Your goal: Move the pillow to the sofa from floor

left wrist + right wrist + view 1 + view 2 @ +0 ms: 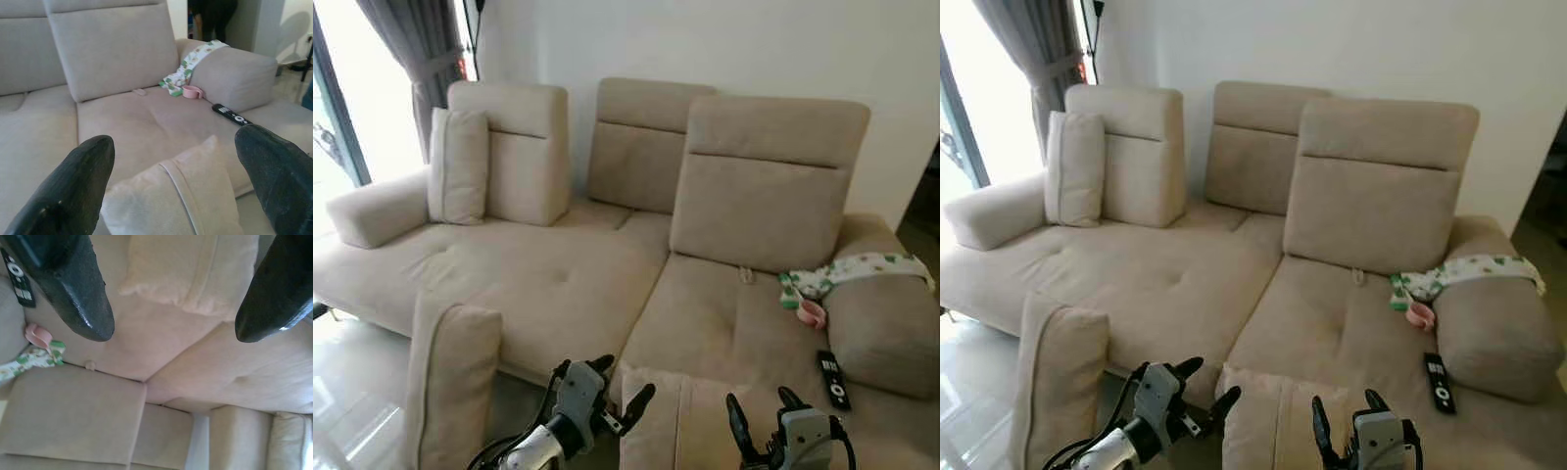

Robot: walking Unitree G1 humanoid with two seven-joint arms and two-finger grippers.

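Two spread, empty pincers, left (pixel 628 384) and right (pixel 759 416), flanking pillow (pixel 680 423) by sofa (pixel 558 284).

Pillow (pixel 1278 421) at sofa (pixel 1185 284) front edge, seemingly between grippers

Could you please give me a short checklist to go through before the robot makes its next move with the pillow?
1. Pillow between the two tools at the sofa's front edge: ok.
2. Left tool open: ok.
3. Right tool open: ok.
4. Pillow resting fully on the sofa: not ok, much of it is past the seat's front edge; cannot tell what it rests on, its lower part is out of frame.
5. Remote and pink cup away from the pillow: ok.
6. Second pillow standing by the sofa's front, not yet on the seat: not ok.
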